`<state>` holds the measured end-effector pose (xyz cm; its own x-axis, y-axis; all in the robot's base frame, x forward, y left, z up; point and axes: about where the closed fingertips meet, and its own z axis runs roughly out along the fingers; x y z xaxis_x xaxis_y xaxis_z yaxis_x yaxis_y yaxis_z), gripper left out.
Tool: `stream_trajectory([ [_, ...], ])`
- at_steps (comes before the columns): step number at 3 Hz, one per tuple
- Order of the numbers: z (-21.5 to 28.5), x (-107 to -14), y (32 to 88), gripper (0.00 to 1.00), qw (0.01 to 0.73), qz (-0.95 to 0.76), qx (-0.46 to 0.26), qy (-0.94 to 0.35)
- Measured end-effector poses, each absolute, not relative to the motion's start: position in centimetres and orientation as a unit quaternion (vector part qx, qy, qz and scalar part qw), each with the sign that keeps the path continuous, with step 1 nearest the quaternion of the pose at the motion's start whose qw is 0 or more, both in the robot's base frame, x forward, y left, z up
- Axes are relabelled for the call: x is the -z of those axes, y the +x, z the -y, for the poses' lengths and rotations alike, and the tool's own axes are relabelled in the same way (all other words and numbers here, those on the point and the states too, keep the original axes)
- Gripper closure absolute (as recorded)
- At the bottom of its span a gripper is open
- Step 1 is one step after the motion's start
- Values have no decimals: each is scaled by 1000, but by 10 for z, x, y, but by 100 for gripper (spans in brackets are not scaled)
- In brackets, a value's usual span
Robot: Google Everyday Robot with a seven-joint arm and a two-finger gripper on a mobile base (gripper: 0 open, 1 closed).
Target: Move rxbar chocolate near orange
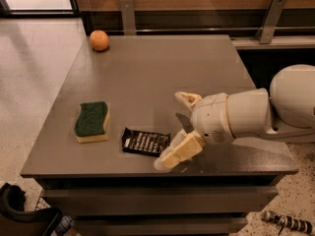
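One high camera looks down across the table (162,68), gripper (172,128) near its front edge.

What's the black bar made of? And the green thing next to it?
The rxbar chocolate seems wrapped in thin, slightly shiny plastic film, crinkled at its ends. The sponge looks like soft yellow foam under a rough green layer. The gripper hovers open beside the bar.

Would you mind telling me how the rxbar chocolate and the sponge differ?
The rxbar chocolate is black, thin and lettered; the sponge is green over yellow and thicker. The open gripper sits at one end of the rxbar chocolate, apart from the sponge. Both lie flat on the table.
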<state>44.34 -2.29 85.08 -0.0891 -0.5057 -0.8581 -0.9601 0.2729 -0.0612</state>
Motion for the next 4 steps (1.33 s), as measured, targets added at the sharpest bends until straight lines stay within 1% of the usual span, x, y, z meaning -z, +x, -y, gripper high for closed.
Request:
stream_trajectory([
  [2, 7, -816, 454, 0, 388, -695, -286, -534],
  [3, 4, -803, 463, 2, 388, -696, -291, -530],
  [4, 2, -798, 465, 23, 393, -694, -289, -529],
])
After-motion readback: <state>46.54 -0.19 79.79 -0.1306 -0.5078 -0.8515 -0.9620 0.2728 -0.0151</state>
